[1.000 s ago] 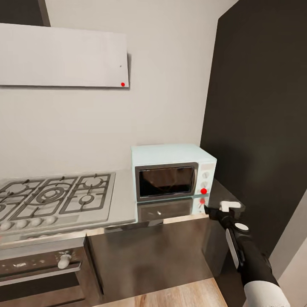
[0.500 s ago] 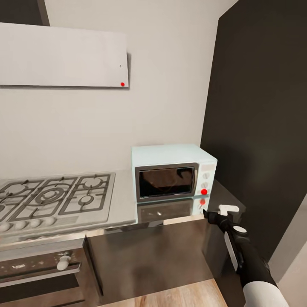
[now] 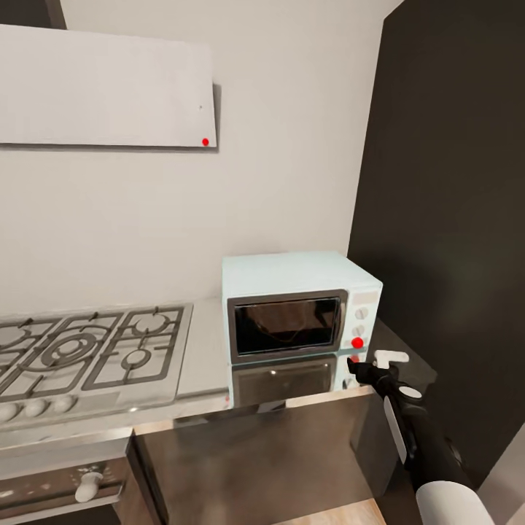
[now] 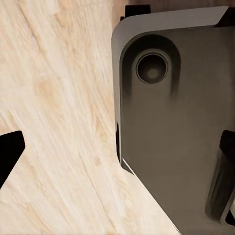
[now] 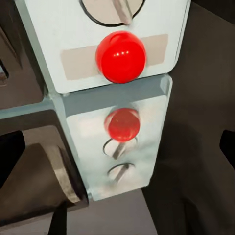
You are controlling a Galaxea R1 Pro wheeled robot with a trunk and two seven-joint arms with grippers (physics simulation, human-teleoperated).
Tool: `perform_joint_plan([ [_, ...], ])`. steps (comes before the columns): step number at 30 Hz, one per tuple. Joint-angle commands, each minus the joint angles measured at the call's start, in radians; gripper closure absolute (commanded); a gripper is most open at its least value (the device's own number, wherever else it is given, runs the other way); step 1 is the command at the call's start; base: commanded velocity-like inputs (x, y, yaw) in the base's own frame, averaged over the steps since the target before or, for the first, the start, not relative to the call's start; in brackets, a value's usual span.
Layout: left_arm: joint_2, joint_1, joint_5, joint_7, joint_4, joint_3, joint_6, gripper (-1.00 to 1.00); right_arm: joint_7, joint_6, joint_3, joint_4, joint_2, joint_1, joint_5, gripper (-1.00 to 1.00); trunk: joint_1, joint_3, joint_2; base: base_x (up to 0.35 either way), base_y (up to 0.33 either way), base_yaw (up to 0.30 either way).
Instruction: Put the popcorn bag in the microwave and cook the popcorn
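1. Standing at the bench's (image 3: 204,364) right end against the wall, the microwave (image 3: 295,306) has its door closed.
2. Right hand (image 3: 368,362) hovers near the red indicator light (image 5: 120,56); fingers spread, holding nothing.
3. Left hand: opening cannot be determined.

The microwave (image 3: 299,306) stands against a dark wall panel (image 3: 452,219); bare countertop (image 3: 208,343) lies beside it.

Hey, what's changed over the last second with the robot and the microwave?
The camera has moved in: the microwave looks bigger, the hob slid left. The right gripper now sits closer under the red light. The door stays shut; nothing grasped.
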Motion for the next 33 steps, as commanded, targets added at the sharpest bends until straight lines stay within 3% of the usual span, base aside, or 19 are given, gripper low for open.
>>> perform_joint_plan([
  [1, 0.000, 0.000, 0.001, 0.000, -0.002, -0.005, 0.006, -1.00, 0.009, 0.005, -0.004, -0.002, 0.001, -0.001, 0.010, -1.00, 0.000, -0.001, -0.001, 0.050, 0.000, 0.000],
  [12, 0.000, 0.000, 0.001, 0.000, -0.002, -0.005, 0.005, -1.00, 0.009, 0.007, -0.005, -0.002, 0.001, -0.001, 0.010, -1.00, 0.000, -0.001, -0.001, 0.106, -0.035, 0.000],
  [13, 0.000, -0.001, 0.001, 0.000, -0.002, -0.005, 0.005, -1.00, 0.009, 0.007, -0.004, -0.002, 0.001, -0.001, 0.010, 1.00, 0.000, -0.001, -0.001, 0.004, -0.002, 0.000],
  [26, 0.000, -0.001, 0.001, 0.000, -0.002, -0.005, 0.005, -1.00, 0.011, 0.007, -0.006, -0.002, 0.001, -0.001, 0.010, 1.00, 0.000, -0.001, -0.001, 0.001, 0.000, 0.000],
  [33, 0.000, 0.000, 0.001, 0.000, -0.002, -0.005, 0.005, -1.00, 0.011, 0.007, -0.005, -0.002, 0.001, -0.001, 0.011, 1.00, 0.000, -0.001, -0.001, 0.253, 0.000, 0.000],
])
